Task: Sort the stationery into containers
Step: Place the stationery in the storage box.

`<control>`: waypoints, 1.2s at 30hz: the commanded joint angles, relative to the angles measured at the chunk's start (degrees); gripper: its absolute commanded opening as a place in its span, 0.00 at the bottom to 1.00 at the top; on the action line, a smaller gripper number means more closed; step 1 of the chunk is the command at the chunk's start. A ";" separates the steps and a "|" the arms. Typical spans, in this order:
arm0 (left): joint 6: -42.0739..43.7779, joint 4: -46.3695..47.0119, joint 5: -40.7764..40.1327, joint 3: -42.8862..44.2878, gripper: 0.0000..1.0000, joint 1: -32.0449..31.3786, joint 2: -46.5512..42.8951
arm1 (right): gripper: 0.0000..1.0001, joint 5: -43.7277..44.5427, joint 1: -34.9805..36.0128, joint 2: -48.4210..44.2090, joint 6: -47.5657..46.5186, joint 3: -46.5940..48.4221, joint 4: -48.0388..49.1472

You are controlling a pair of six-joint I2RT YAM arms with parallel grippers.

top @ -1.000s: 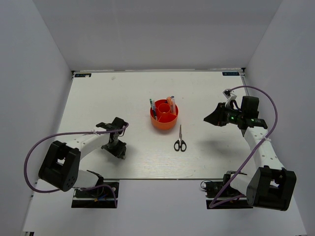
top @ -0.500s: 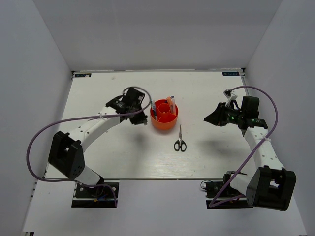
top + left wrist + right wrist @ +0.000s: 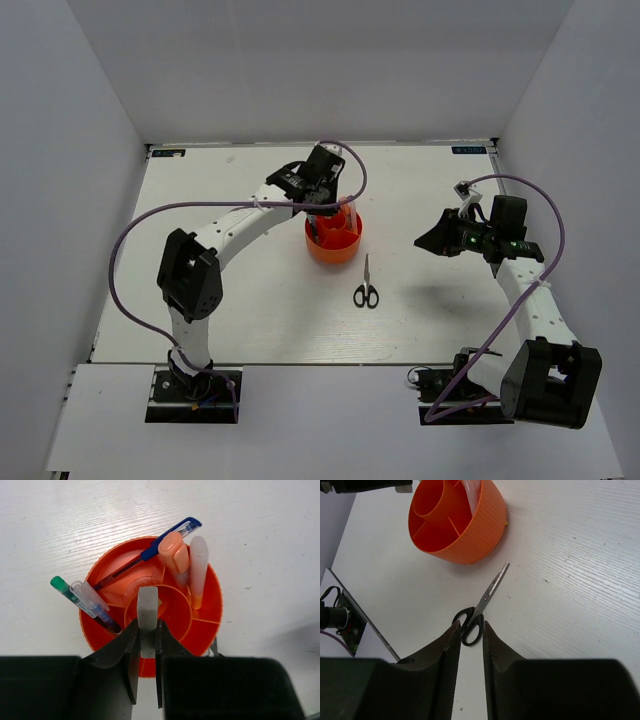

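Swung up from lower left, my left pincer (image 3: 146, 630) now hangs over the tub (image 3: 212, 615). White table (image 3: 230, 300), bare white walls (image 3: 300, 70). From above it hides the tub's far rim. It's clamped on a pale stick (image 3: 147, 605) I can't identify. My right pincer (image 3: 470, 626), slightly apart and empty, hovers to the right of the scissors (image 3: 366, 288), below-right of the tub.

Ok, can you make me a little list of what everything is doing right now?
Tub: orange, pockets around a middle cup
Inside it: blue pen, orange highlighter, white marker, two more pens
Scissors: closed, flat on the table beside the tub
Left gripper: over the middle cup, pinching a pale stick
Right gripper: slightly open, empty, aimed at the scissors, not touching
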 commanded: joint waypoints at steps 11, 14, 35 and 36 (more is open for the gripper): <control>5.83 11.13 -4.33 -8.23 0.00 -2.40 -2.23 | 0.28 -1.44 -0.41 0.51 -0.50 -0.65 1.76; 5.74 11.22 -4.41 -8.49 0.02 -2.40 -2.05 | 0.28 -1.36 -0.33 0.95 -0.33 -0.65 1.84; 5.83 9.28 -4.41 -6.29 0.43 -4.94 -7.58 | 0.23 -2.93 0.20 2.09 -7.95 0.76 -1.58; 5.83 9.37 -3.98 -6.56 0.37 -5.21 -8.37 | 0.20 -5.98 0.20 1.92 -9.54 0.67 -2.54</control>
